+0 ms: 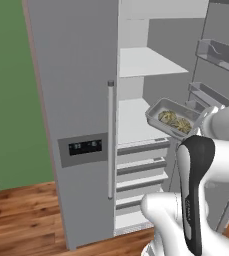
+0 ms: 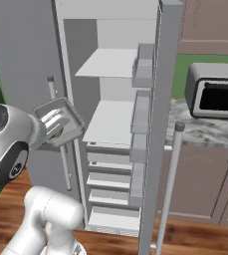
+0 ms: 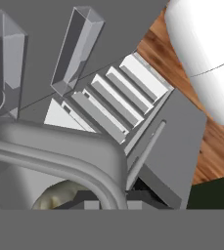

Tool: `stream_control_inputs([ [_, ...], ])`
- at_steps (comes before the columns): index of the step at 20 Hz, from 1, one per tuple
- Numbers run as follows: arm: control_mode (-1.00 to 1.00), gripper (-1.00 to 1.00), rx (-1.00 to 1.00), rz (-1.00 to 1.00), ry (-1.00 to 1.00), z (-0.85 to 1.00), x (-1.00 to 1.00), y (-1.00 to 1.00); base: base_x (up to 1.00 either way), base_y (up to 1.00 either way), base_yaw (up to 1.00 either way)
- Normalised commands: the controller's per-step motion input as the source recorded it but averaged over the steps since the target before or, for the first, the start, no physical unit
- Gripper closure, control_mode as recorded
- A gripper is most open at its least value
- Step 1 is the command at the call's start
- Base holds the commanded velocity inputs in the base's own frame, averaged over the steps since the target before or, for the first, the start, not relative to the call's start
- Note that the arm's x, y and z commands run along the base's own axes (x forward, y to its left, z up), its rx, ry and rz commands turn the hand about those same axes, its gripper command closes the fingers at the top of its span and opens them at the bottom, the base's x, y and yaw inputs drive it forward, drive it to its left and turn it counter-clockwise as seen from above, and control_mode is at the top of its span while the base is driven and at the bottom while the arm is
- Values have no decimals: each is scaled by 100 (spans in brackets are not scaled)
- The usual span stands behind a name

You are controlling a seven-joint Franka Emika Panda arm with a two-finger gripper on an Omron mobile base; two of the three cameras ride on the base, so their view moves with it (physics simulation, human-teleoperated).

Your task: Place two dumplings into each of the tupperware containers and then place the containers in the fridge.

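Left base view first: the white Franka arm with dark joints rises at the lower right, and its two-finger gripper (image 1: pixel 202 116) is clamped on the rim of the shallow grey rectangular tupperware container (image 1: pixel 172 119), holding it in the air. The tub is tilted, its near corner lower. Two lumpy tan-green dumplings (image 1: pixel 175 121) lie side by side on its floor, touching or nearly so.

The coming move, as I judge it, turns on one relation. The tub hangs in front of the open compartment of the tall grey steel fridge (image 1: pixel 78 100), near the front edge of the middle white shelf (image 1: pixel 136 120) and somewhat above it. So the shelf lies forward of the gripper and slightly below. The tub's long axis runs roughly across the fridge opening, and it looks narrower than the opening. It would need levelling before it is set down, or the dumplings may roll to the low corner.

Materials read simply. The tub is thin-walled, smooth plastic with a raised lip. The dumplings are matt and bumpy. The shelves are flat, white and glossless.

Farther back, an upper white shelf (image 1: pixel 146 62) sits above, and stepped drawer fronts (image 1: pixel 141 165) lie below. The long vertical bar handle (image 1: pixel 110 140) and small dark display panel (image 1: pixel 85 146) mark the closed left door. The open right door carries translucent grey bins (image 1: pixel 218 52).
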Motion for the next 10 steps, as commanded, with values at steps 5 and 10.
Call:
stream_control_inputs([
  [5,100,100,0,0,0,0,0,0,37,0,0],
  [10,100,100,0,0,0,0,0,0,43,0,0],
])
